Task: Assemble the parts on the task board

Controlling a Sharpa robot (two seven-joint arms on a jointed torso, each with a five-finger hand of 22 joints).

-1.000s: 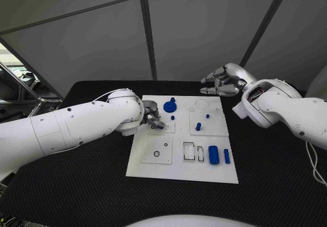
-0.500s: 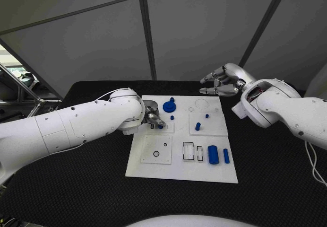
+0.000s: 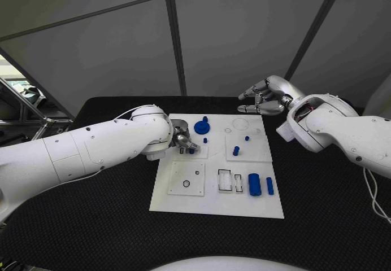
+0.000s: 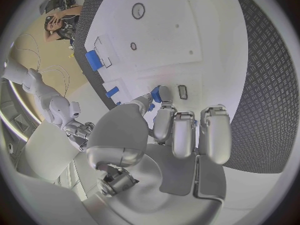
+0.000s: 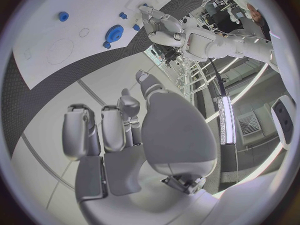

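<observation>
Blue peg (image 4: 157, 93) pinched at left hand (image 3: 184, 142) fingertips, low over board (image 3: 217, 204); barely shifted inward since a second ago, insertion pending. Right hand (image 3: 265, 97) unchanged, curled empty beyond the far edge.

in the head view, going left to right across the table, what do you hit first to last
left hand holding a small blue part → blue gear → upright blue peg → large blue cylinder → thin blue bar. All lie on the task board. The right hand hovers past its far edge.
</observation>
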